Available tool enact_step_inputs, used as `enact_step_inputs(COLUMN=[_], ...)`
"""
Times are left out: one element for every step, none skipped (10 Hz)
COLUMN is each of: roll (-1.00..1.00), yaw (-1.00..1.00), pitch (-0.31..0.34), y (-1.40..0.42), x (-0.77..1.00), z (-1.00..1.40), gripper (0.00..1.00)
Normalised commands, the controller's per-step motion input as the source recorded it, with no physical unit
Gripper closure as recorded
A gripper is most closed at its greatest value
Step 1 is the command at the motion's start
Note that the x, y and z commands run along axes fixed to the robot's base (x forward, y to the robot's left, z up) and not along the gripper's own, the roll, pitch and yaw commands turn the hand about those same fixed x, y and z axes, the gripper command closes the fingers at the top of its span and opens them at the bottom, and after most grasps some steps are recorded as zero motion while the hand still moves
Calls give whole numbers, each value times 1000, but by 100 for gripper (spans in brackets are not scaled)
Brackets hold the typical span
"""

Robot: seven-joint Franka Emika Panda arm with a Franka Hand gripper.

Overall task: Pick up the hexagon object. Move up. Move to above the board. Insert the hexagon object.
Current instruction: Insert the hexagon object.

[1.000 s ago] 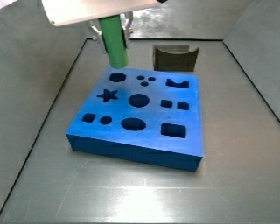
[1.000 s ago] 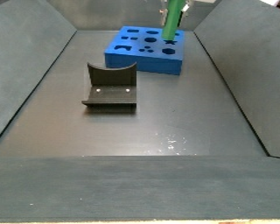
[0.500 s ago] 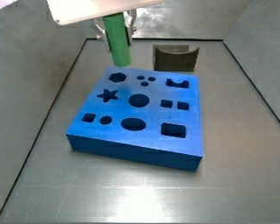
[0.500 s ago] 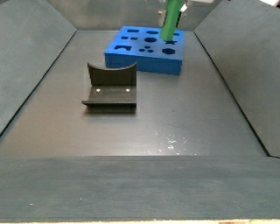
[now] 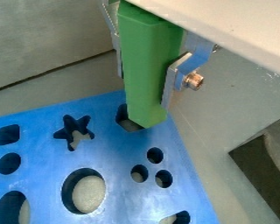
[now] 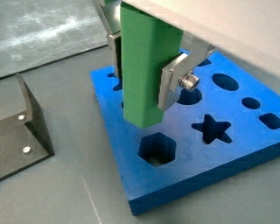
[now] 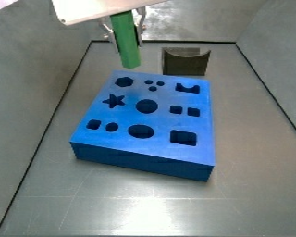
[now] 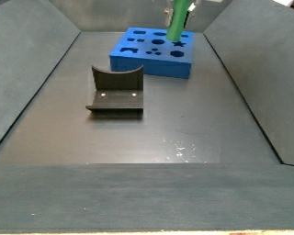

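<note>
The hexagon object point(image 5: 143, 98) is a tall bright green peg, held upright, and my gripper point(image 5: 146, 68) is shut on its upper part. Silver fingers point(image 6: 171, 80) press its two sides. The board point(image 6: 184, 179) is a blue foam square with dark cut-outs. The peg's lower end point(image 6: 140, 112) hangs just above the hexagon hole point(image 6: 157, 149) at a corner of the board, without touching it. In both side views the peg point(image 7: 125, 44) point(image 8: 178, 22) stands over the board point(image 7: 157, 148) point(image 8: 162, 66) at that corner.
The dark fixture point(image 7: 185, 61) point(image 8: 115, 92) point(image 6: 17, 131) stands on the grey tray floor beside the board. Sloped grey tray walls point(image 7: 64, 83) stand well away from the board's sides. A star hole point(image 6: 213, 129) lies beside the hexagon hole.
The gripper with the green peg has drifted slightly toward the board's far corner and kept its height. The board and the fixture have not moved.
</note>
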Motion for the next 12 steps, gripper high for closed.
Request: enact_step_inputs(roll=[49, 86, 0, 0, 0, 0, 0, 0, 0, 0, 0, 0], yaw=[0, -14, 0, 34, 57, 183, 263, 263, 317, 329, 329, 143], pitch=[0, -106, 0, 0, 0, 0, 0, 0, 0, 0, 0, 0], y=[0, 0, 0, 154, 157, 191, 203, 203, 223, 229, 229, 100], x=[503, 94, 37, 366, 377, 440, 486, 486, 477, 469, 469, 526], z=[-1000, -151, 0, -1000, -1000, -1000, -1000, -1000, -1000, -1000, -1000, -1000], gripper=[100, 100, 100, 100, 100, 100, 100, 100, 100, 100, 100, 100])
